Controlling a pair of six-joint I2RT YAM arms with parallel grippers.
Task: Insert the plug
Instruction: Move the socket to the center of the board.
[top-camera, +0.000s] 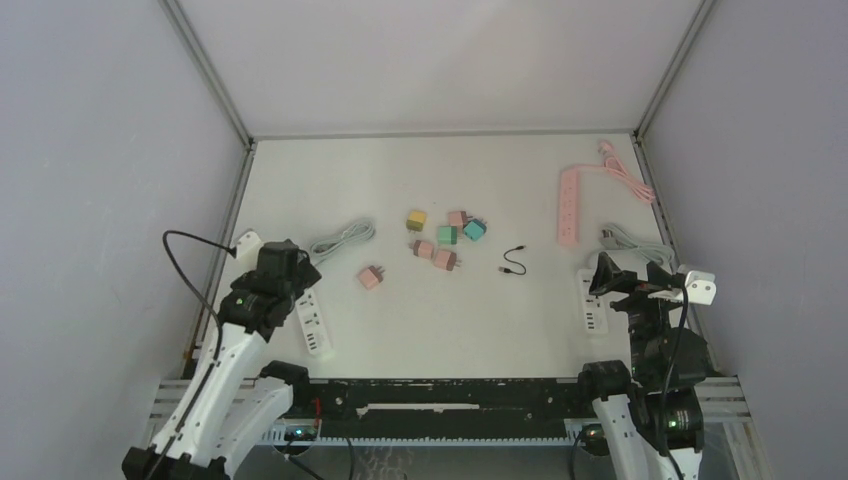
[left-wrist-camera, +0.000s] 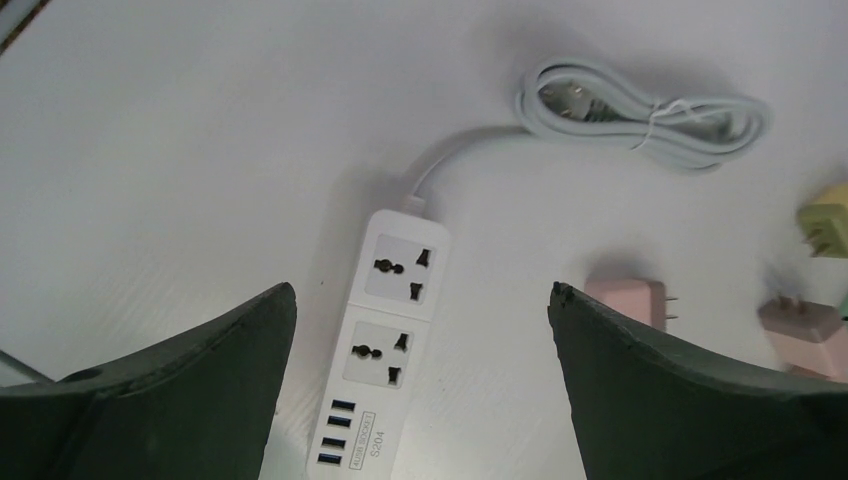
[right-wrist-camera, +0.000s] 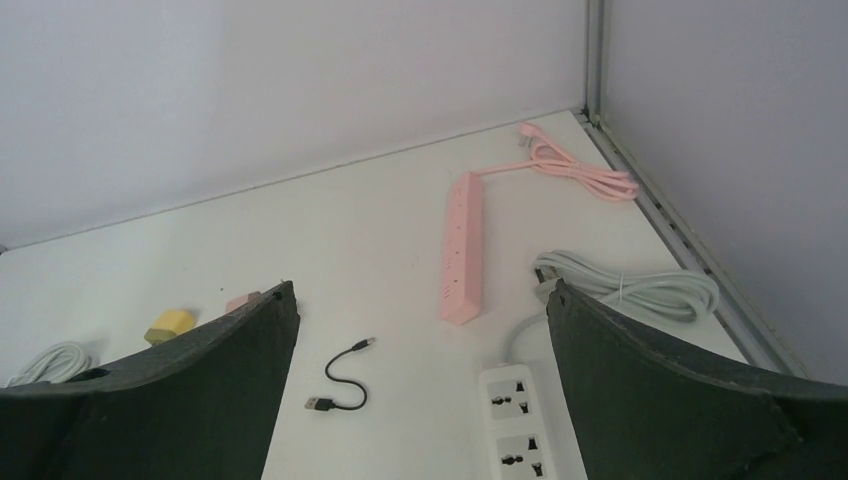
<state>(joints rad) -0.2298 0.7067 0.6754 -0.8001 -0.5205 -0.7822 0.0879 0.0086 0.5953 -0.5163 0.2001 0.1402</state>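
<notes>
Hovering with left gripper (left-wrist-camera: 422, 287) and right gripper (right-wrist-camera: 420, 285) spread wide, gripping nothing.
Under the left: white power strip (left-wrist-camera: 390, 340), pink plug (left-wrist-camera: 625, 298) just beside it, probably lying flat; other plugs (top-camera: 447, 236) clustered mid-table.

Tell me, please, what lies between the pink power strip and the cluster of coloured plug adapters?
A short black cable, touching neither the pink power strip nor the plug adapters; the top view shows it best.

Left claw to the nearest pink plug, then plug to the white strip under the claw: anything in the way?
Nothing visible. Left claw hangs open over the white strip; the pink plug lies just beside it, bare table between them.
</notes>
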